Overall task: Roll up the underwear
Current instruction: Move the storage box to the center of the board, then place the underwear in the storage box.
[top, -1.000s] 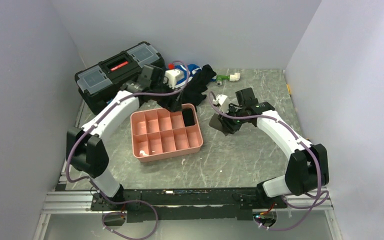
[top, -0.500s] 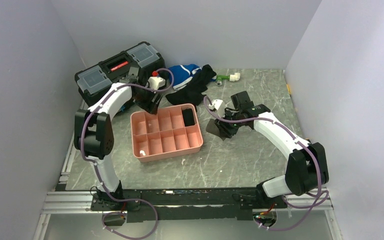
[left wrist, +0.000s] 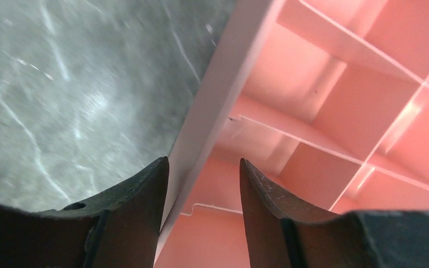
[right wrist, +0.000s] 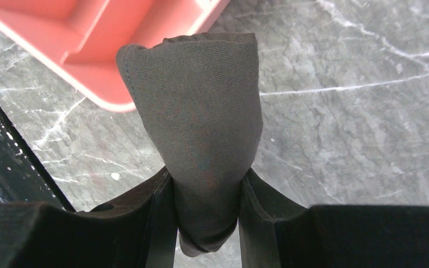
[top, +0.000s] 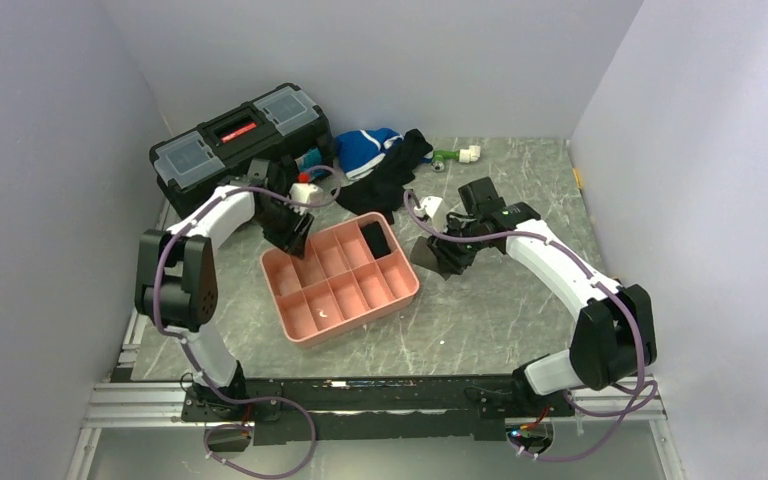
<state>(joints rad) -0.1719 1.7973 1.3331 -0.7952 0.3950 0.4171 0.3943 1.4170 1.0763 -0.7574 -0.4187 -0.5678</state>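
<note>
Underwear (right wrist: 201, 123), dark grey, pinched in right hand (right wrist: 205, 184), just right of pink compartment tray (left wrist: 212, 106). Left hand (left wrist: 202, 164) spread, fingers straddling tray's far-left wall.

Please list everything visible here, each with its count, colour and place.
tray: 1, pink, centre
underwear: 1, dark grey-brown, right of the tray
black roll: 1, black, in a far tray compartment
toolbox: 1, black, far left
blue-and-white garment: 1, blue-and-white, far centre
black garment: 1, black, beside it
small object: 1, green-and-white, far edge
table: 1, grey marbled, under everything
left gripper: 1, black, astride the tray's wall
right gripper: 1, black, shut on the underwear
</note>
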